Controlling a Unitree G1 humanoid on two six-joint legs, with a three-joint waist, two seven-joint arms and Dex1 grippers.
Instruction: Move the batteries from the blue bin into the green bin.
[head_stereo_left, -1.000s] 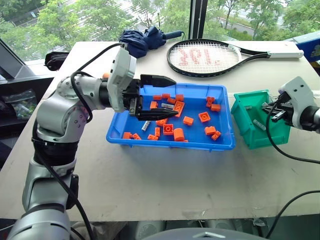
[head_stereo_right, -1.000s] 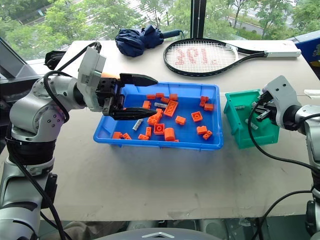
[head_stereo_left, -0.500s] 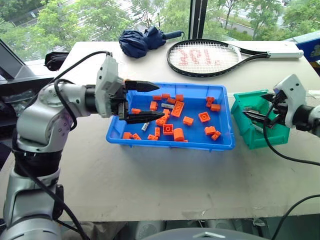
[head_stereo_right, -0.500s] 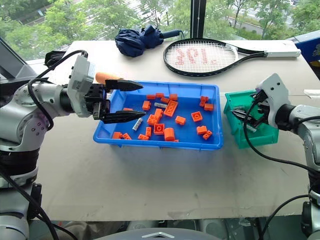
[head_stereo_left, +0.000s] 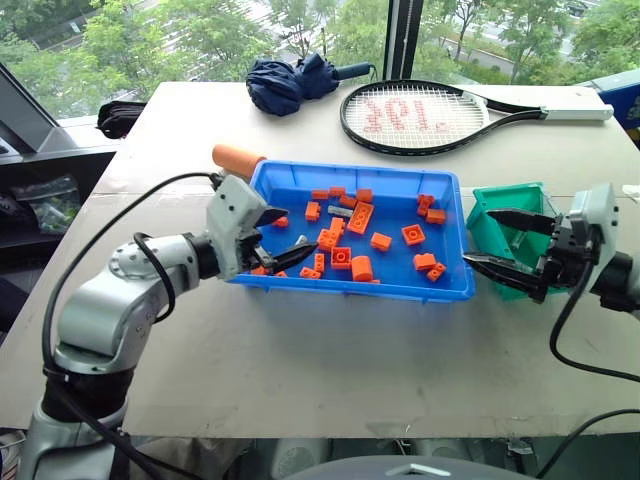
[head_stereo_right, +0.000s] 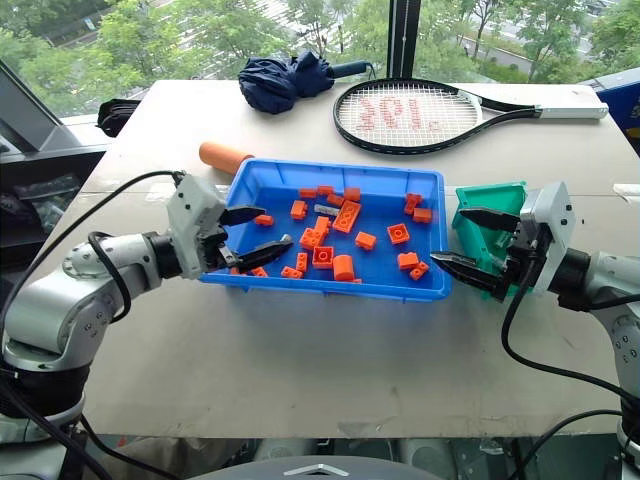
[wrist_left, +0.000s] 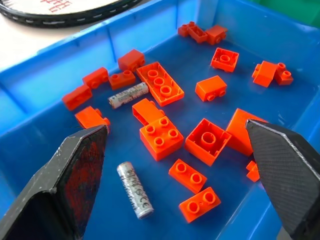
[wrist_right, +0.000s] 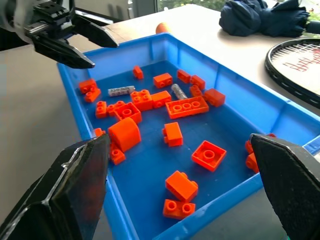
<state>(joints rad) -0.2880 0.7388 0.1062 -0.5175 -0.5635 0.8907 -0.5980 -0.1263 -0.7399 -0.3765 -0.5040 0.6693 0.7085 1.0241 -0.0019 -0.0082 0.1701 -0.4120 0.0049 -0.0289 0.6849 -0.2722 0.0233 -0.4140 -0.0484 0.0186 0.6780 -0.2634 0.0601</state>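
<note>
My left pincer (head_stereo_left: 272, 240) hangs with its tips apart and empty over the nine o'clock end of the blue bin (head_stereo_left: 455, 285), and my right pincer (head_stereo_left: 505, 243), also spread and empty, sits at the three o'clock end, in front of the green bin (head_stereo_left: 485, 204). Two batteries (wrist_left: 134, 189) lie among the orange bricks (wrist_left: 160, 138): the nearer one straight ahead of my left tips, the other (wrist_left: 128, 95) further in beside the long brick (wrist_left: 160, 83). I judge the nearer one the better target. To take it well I should come down straddling its short axis, clear of the brick beside it, and close only once both tips reach the bin floor.
</note>
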